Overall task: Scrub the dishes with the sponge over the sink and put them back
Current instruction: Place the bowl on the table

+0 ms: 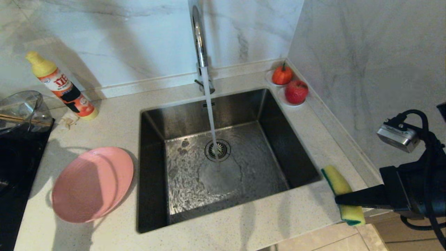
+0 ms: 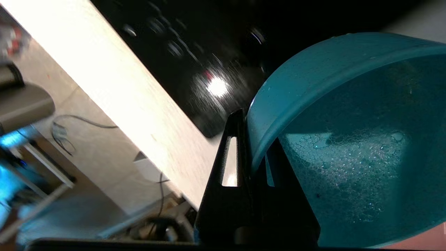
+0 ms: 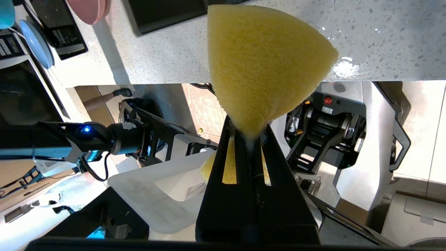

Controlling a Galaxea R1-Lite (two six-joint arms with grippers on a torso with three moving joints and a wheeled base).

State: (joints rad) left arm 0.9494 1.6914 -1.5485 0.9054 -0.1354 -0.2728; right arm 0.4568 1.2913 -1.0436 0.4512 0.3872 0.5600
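Teal bowl [image 2: 348,139], wet, likely slippery, is hanging rim-pinched in left gripper [image 2: 256,153]; right gripper [image 3: 248,134], lower right, is squeezing soft sponge [image 3: 264,66].

One plate [image 1: 92,184], one bowl [image 2: 348,139], one sponge [image 1: 339,184]

plate [image 1: 92,184] on counter [image 1: 226,233] left of sink [image 1: 223,158], sponge [image 1: 343,195] right of it

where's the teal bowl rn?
Not in the head view. The left wrist view shows the teal bowl clamped at its rim in the left pincer, over the black cooktop beside the counter edge, suds inside.
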